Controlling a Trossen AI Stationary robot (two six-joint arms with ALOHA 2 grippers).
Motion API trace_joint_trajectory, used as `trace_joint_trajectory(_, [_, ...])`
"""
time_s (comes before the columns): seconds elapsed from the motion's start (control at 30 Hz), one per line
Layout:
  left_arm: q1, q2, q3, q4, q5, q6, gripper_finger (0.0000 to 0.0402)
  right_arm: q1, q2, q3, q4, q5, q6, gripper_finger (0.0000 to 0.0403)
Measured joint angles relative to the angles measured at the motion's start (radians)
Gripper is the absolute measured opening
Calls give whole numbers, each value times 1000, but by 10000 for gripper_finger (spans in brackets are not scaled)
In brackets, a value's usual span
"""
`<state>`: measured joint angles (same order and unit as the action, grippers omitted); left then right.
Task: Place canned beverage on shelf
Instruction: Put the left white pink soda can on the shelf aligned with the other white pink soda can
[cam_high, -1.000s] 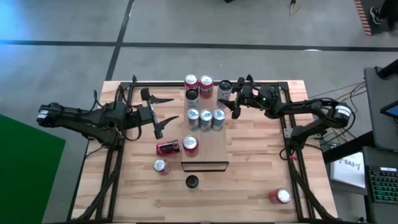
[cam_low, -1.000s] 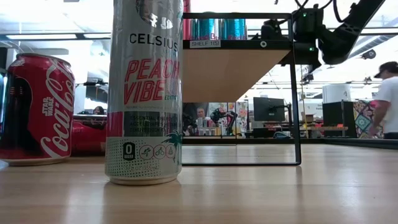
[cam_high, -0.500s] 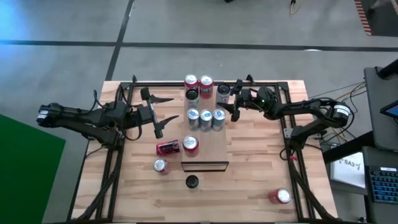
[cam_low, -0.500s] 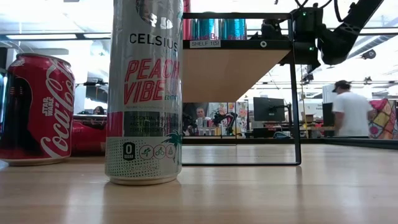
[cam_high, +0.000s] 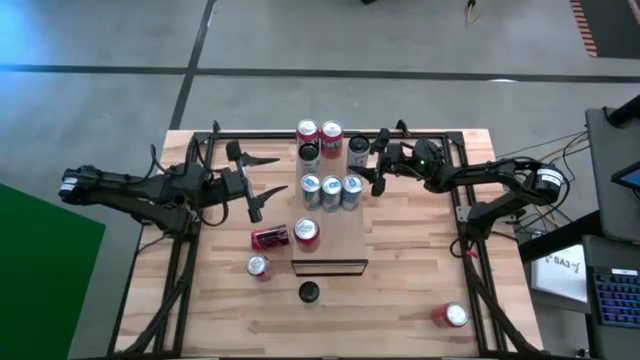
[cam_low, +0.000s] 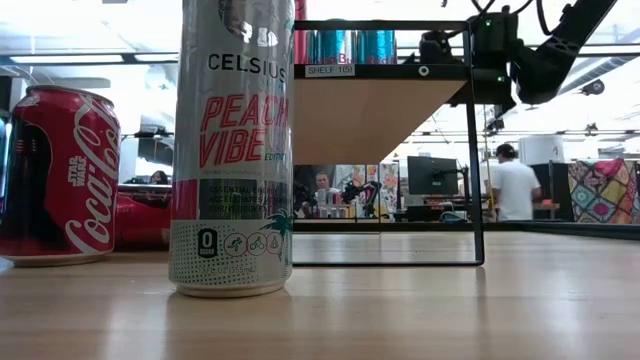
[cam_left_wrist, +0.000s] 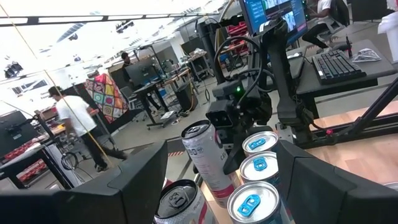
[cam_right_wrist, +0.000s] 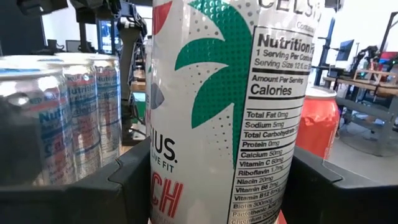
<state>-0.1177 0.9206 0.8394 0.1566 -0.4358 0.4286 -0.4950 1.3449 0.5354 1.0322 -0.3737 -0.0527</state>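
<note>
1. Light wood forms the shelf (cam_high: 340, 225), the landmark here; it stands raised on a thin dark frame above the planked bench (cam_high: 400, 300), so cans must be lowered onto it from above.
2. Right claw (cam_high: 372, 160) is at the shelf's far right edge, its fingers closed around the tall silver can (cam_high: 359, 148), which the right wrist view shows filling the gap between them; the can appears upright, ready to set down.
3. Blue-topped cans (cam_high: 331, 190) already stand in a row mid-shelf, with more cans at the far end, so free room lies mainly toward the near, dark-edged end.
4. Left claw (cam_high: 262, 183) waits left of the shelf, fingers spread wide and empty.
5. Spare cans (cam_high: 270, 237) rest on the bench left of the shelf's near end.
</note>
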Motion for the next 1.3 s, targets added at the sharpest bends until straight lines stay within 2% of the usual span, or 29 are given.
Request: trace_joint_trajectory(1.3, [0, 33, 0, 20, 0, 18, 268, 27, 0, 12, -2, 30, -11, 247])
